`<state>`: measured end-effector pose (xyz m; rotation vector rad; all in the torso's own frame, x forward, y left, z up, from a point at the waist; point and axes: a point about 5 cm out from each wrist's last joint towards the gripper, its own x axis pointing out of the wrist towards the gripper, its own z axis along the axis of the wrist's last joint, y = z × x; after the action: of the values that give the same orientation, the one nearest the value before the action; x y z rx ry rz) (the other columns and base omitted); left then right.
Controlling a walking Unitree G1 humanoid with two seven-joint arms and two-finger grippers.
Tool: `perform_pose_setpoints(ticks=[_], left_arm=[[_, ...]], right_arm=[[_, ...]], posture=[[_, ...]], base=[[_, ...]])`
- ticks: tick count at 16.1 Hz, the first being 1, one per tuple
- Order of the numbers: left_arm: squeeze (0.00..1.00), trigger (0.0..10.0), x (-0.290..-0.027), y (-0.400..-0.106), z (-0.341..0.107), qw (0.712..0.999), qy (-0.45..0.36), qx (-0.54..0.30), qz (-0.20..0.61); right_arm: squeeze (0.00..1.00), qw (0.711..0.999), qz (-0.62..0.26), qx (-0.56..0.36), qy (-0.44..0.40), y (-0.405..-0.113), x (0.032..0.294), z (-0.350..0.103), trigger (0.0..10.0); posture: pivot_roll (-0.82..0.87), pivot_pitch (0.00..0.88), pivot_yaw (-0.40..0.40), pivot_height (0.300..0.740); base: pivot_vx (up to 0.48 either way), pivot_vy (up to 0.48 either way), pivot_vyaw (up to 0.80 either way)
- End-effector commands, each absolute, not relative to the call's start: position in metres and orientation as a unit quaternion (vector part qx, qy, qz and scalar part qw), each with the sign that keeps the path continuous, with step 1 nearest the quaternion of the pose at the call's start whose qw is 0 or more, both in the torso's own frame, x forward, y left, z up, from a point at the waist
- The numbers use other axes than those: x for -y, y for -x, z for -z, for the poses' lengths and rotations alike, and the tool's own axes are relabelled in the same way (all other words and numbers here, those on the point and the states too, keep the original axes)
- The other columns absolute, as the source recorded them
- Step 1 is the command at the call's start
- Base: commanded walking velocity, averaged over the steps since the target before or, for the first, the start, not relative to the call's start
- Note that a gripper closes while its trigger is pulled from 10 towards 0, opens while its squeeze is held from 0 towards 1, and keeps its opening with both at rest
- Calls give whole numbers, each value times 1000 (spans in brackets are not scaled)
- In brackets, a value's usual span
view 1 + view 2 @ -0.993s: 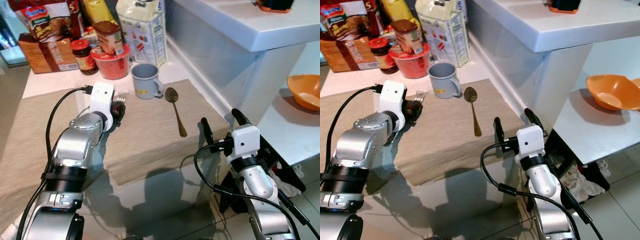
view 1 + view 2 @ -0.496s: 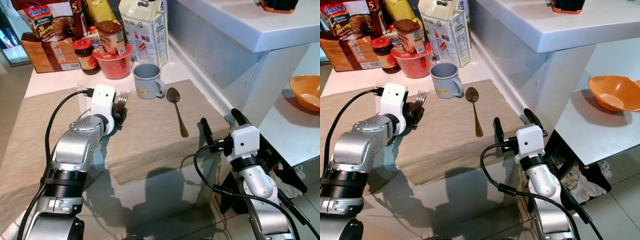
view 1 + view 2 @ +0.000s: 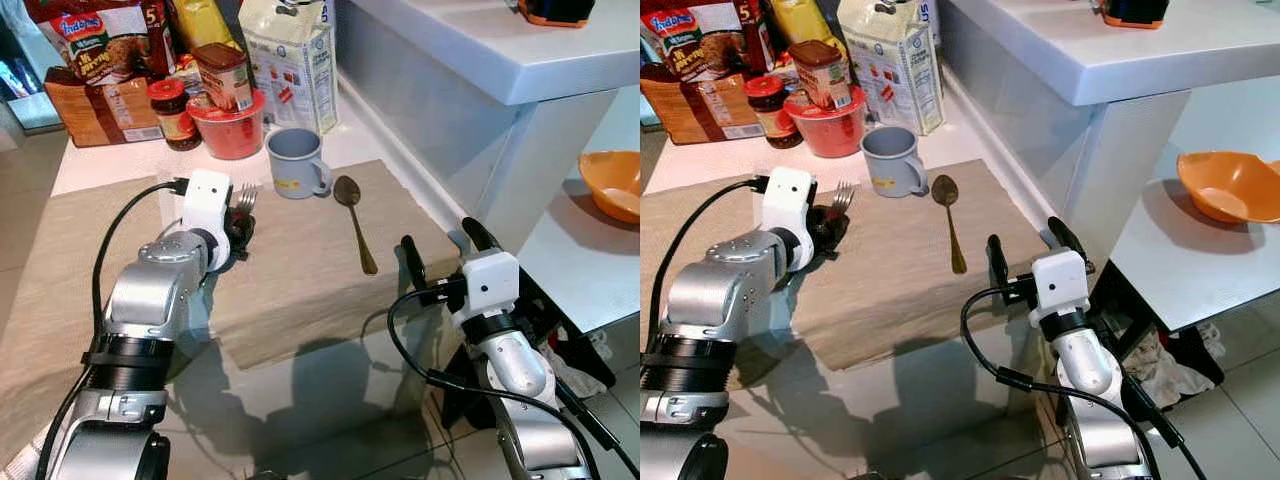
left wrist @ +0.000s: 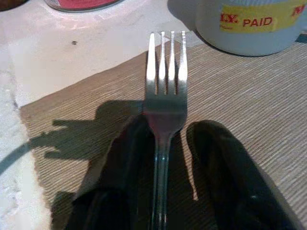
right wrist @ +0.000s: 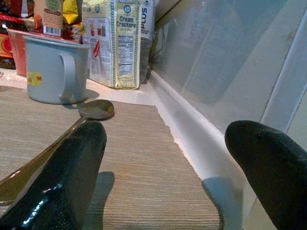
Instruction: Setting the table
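Note:
A silver fork (image 4: 165, 72) lies along the back left part of the beige placemat (image 3: 290, 270), its tines reaching past the mat's edge. My left gripper (image 4: 168, 127) is slightly open around the fork's neck, low over the mat and left of a grey mug (image 3: 293, 162). A bronze spoon (image 3: 353, 225) lies on the mat just right of the mug, bowl end toward the wall. My right gripper (image 3: 440, 255) hovers open at the mat's front right corner. Its wide-spread fingers (image 5: 62, 172) point toward the spoon (image 5: 93, 109) and mug (image 5: 53, 69).
Behind the mat stand a red bowl (image 3: 230, 130), jars (image 3: 168, 112), a cracker box (image 3: 290, 60) and snack bags. A raised white counter (image 3: 480, 50) walls the right side. An orange bowl (image 3: 612, 180) sits on a lower white surface at far right.
The left gripper with the fork has edged slightly back from the mug, so more of the tines show. The right gripper has stayed put.

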<state>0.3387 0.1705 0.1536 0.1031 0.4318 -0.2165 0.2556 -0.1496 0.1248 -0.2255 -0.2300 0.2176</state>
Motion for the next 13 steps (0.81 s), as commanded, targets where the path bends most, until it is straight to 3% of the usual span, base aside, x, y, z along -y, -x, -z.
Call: perform_pose_setpoints(ticks=[1,9,13], left_arm=[[0,0,-165,-331,-126,950,-38,-281,128],[0,0,-166,-332,-123,960,-59,-245,121],[0,0,-164,-330,-124,972,-28,-205,111]], right_arm=[[0,980,-110,120,115,-257,148,-129,10000],[0,980,-106,123,114,-262,149,-131,10000],[0,980,-107,120,114,-262,149,-130,10000]], posture=[[-98,0,67,740],[-96,0,66,740],[-92,0,66,740]], base=[[0,0,0],[0,0,0],[0,0,0]])
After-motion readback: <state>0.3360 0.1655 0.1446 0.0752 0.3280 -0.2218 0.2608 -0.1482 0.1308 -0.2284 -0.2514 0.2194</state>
